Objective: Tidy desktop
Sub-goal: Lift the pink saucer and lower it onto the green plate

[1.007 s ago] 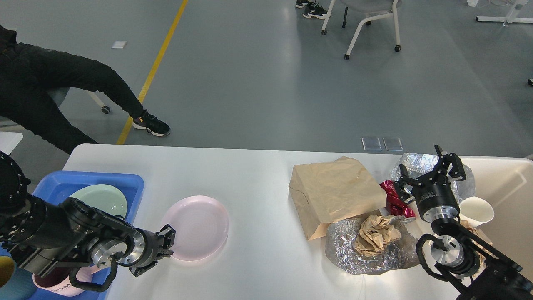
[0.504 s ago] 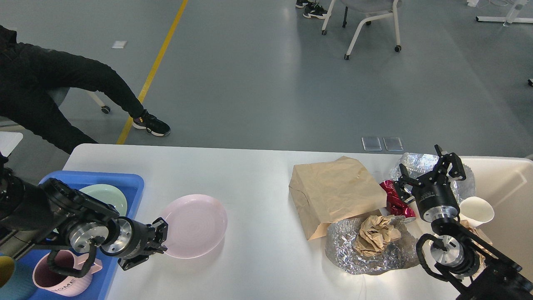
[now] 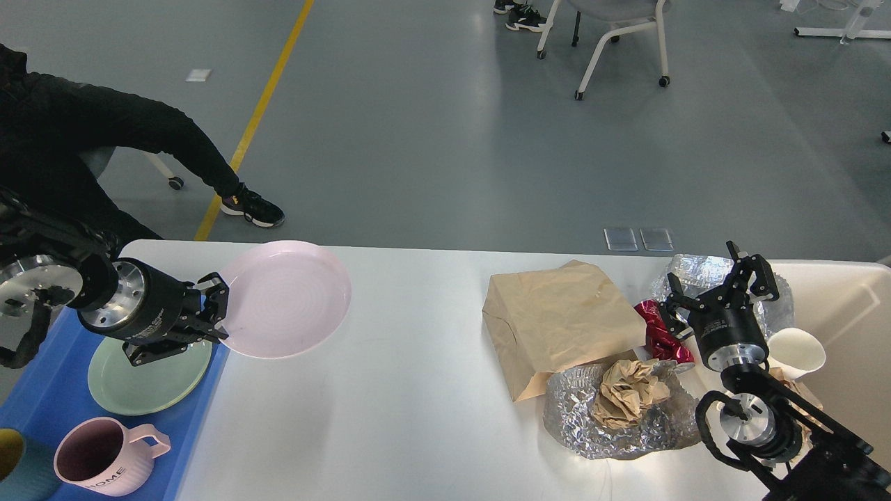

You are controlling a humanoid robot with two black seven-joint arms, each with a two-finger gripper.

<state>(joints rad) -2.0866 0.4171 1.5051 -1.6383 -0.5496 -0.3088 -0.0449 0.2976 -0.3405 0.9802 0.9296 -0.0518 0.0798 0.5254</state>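
The left gripper, fingers pinching the rim of a round pink plate raised over the white rectangular surface, should keep it level toward the blue plastic tray, while the right gripper hovers, fingers spread.

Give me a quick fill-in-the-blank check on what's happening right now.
1. The left gripper grips the rim of the ____ plate.
2. The green plate lies in the ____ tray.
3. The right gripper is ____, holding nothing.
4. The crumpled brown paper sits on ____ foil.

Answers: pink; blue; open; silver
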